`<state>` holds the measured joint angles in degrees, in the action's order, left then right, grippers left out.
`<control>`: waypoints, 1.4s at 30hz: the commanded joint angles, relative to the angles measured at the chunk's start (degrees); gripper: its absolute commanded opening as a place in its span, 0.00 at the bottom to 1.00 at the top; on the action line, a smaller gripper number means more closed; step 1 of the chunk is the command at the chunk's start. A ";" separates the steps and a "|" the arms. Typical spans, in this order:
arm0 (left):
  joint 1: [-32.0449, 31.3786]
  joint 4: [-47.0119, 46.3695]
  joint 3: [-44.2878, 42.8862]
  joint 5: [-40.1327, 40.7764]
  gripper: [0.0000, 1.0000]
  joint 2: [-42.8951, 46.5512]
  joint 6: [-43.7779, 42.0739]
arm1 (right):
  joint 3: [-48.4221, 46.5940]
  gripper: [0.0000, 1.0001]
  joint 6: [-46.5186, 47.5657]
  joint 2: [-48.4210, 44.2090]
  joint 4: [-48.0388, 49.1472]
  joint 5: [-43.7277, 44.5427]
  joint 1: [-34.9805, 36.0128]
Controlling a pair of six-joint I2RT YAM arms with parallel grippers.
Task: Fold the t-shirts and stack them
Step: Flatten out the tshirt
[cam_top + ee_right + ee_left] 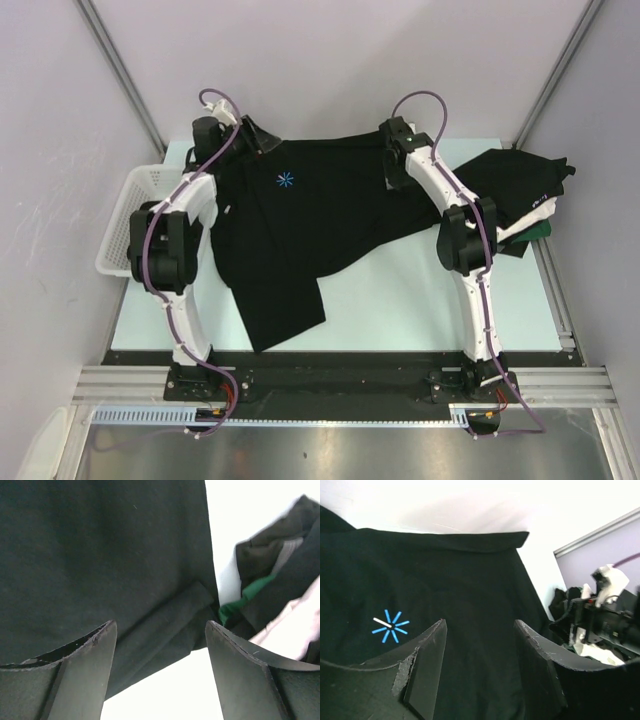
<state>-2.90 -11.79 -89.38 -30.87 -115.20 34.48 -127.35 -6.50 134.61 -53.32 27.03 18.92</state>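
Find the black t-shirt (300,230) spread across the middle of the table (420,290), blue starburst mark (286,180) facing up, one end trailing askew toward the near left. Note the left gripper (480,645) above the chest just beside that mark, jaws wide apart and holding nothing. Note the right gripper (161,650) likewise wide and empty over a hemmed edge (170,615) on the shirt's right side, near the stack of folded shirts (520,195).

Probably squaring the cloth before the first fold. Lower each gripper onto an outer edge, not the middle. Pinch one layer only, close fully before lifting, then draw both sides apart evenly to take out the skew. Keep the right-hand pull clear of the stack to avoid dragging it. Leave the white mesh basket (125,225) alone.
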 commanded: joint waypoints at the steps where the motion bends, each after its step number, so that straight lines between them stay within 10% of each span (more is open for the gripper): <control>1: -0.53 -1.39 1.49 -2.26 0.62 5.24 -0.38 | -0.09 0.77 -3.78 1.70 -5.12 2.59 -0.81; 23: -3.34 0.28 0.18 -1.47 0.66 5.60 -1.08 | 1.84 0.76 -2.64 5.40 -4.78 2.07 -7.31; 42: -4.57 1.95 -2.99 -1.03 0.68 3.58 -1.61 | -3.69 0.47 -1.85 8.57 -4.69 -6.11 -7.84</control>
<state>-6.76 -9.41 -89.17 -31.68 -112.44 34.02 -128.27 -8.84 142.43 -58.63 22.11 10.96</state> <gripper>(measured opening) 0.674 0.475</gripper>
